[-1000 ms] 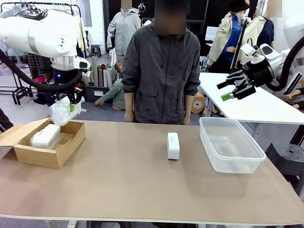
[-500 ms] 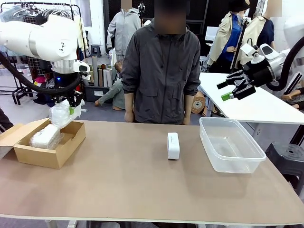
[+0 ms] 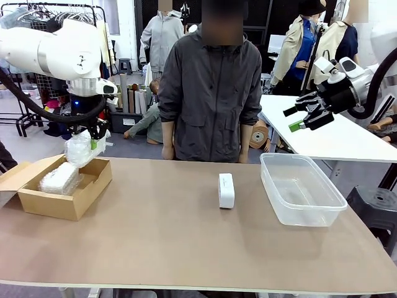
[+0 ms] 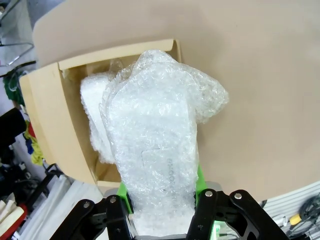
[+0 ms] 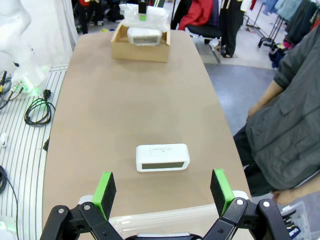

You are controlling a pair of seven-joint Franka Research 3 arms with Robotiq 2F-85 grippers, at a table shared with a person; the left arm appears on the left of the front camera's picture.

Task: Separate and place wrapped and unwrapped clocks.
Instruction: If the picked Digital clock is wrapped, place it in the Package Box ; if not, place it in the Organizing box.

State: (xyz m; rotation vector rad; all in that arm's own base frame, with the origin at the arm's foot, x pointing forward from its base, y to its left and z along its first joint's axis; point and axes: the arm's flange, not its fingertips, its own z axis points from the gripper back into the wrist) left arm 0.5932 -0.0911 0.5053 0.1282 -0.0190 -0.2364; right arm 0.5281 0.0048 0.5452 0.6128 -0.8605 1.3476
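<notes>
My left gripper [image 3: 93,143] is shut on a bubble-wrapped clock [image 3: 80,149] and holds it above the far side of the open cardboard box [image 3: 62,202]. The left wrist view shows that wrapped clock [image 4: 157,150] between the green pads, with the box [image 4: 50,115] below it. A second wrapped clock [image 3: 59,179] lies inside the box, also seen under the held one [image 4: 92,100]. The bare white clock [image 3: 226,190] stands on its edge at the table's middle, and it shows in the right wrist view [image 5: 162,157]. My right gripper [image 3: 299,117] hangs open, high at the right, above the tub.
A clear plastic tub [image 3: 302,189] sits at the table's right side. A person in a dark jacket [image 3: 211,93] stands at the far edge, hands down. The cardboard box's flap [image 3: 15,177] is folded out at the left.
The left gripper with the wrapped clock has barely shifted over the box, and is now moving slowly. The right arm has not moved.
</notes>
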